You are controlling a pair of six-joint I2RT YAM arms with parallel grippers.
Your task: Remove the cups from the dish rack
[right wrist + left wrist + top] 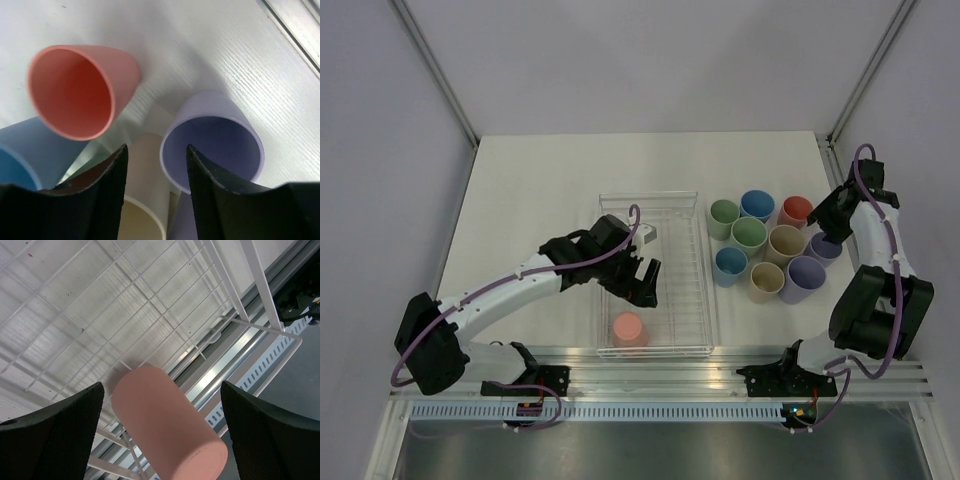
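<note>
The white wire dish rack (704, 262) sits mid-table and holds one salmon cup (628, 329), upside down near its front edge. My left gripper (642, 281) is open just above and behind that cup. In the left wrist view the cup (165, 425) stands between the spread fingertips (55, 432) on the rack's grid floor (100, 315), untouched. Several pastel cups (767, 245) stand upright on the table right of the rack. My right gripper (823, 223) is open over them. In its wrist view one finger (220, 200) hangs over the lavender cup (212, 140), with a salmon cup (75, 90) beyond.
A beige cup (145, 200) and a blue cup (20, 155) crowd under the right gripper. An aluminium rail (660, 372) runs along the near table edge, just beyond the rack's front wall (265, 327). Grey walls enclose the table.
</note>
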